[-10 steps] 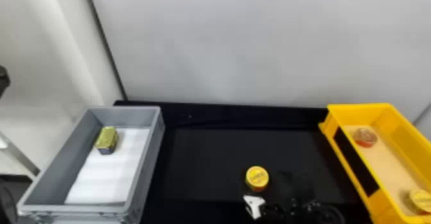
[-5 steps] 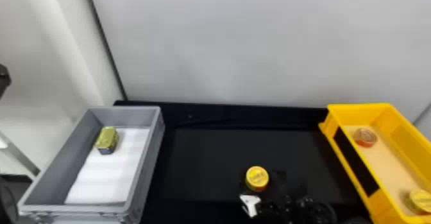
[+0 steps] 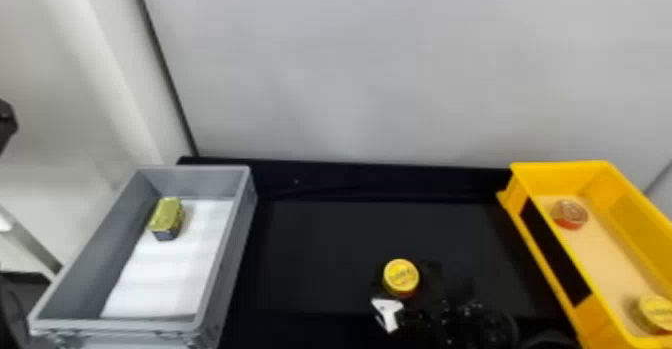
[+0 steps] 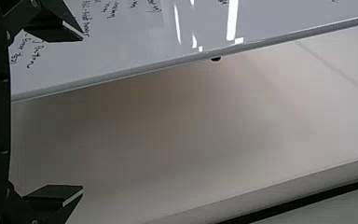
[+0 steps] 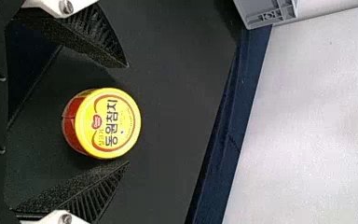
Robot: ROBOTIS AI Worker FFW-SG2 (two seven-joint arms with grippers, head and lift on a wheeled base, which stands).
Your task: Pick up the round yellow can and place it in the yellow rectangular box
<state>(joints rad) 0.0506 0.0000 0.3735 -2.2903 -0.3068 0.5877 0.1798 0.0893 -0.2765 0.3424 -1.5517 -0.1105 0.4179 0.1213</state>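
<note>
Widely parted, right pincer (image 3: 406, 269) astride the round yellow can (image 3: 401, 276), nothing gripped, can upright on black worktop (image 3: 320, 253), left pincer (image 3: 6, 123) spread, empty.

On the table (image 3: 320, 238), a can (image 3: 401, 276) stands between left bin (image 3: 234, 258) and right box (image 3: 560, 177).

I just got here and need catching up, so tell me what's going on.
The robot's open right gripper has a finger on either side of a round yellow can on the black table, not yet gripping it. The left gripper is open and empty, away from the can. The yellow box meant for the can holds two other round cans; the gray box holds a boxy can.
</note>
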